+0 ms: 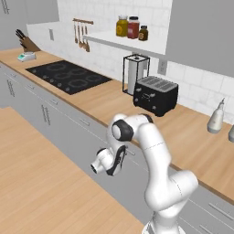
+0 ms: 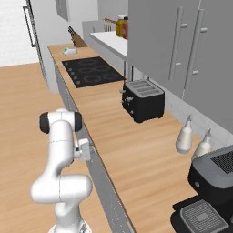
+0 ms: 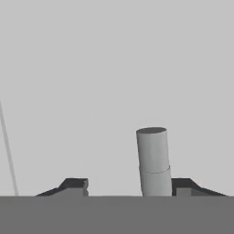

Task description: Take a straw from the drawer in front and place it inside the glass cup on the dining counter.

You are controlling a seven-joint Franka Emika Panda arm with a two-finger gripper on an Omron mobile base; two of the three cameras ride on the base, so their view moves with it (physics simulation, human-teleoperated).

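My gripper (image 3: 129,185) is open and pressed close to the grey drawer front (image 3: 114,68), which is flat and shut. A short grey cylinder (image 3: 153,160), part of the drawer's metal handle, stands between my fingertips, near the right one. In the right base view my gripper (image 2: 88,151) meets the drawer front (image 2: 94,160) just under the wall-side counter's edge, with the arm bent low beside the cabinets. In the left base view the hand (image 1: 109,160) points into the same cabinet face. The straw is hidden inside the shut drawer. The glass cup and the dining counter are out of view.
On the wall-side wooden counter (image 1: 192,132) stand a black toaster (image 1: 155,94), a paper towel holder (image 1: 135,73) and a cooktop (image 1: 68,76). Soap bottles (image 2: 184,136) and a coffee machine (image 2: 214,182) are at the right. Open wooden floor (image 1: 41,183) lies behind the arm.
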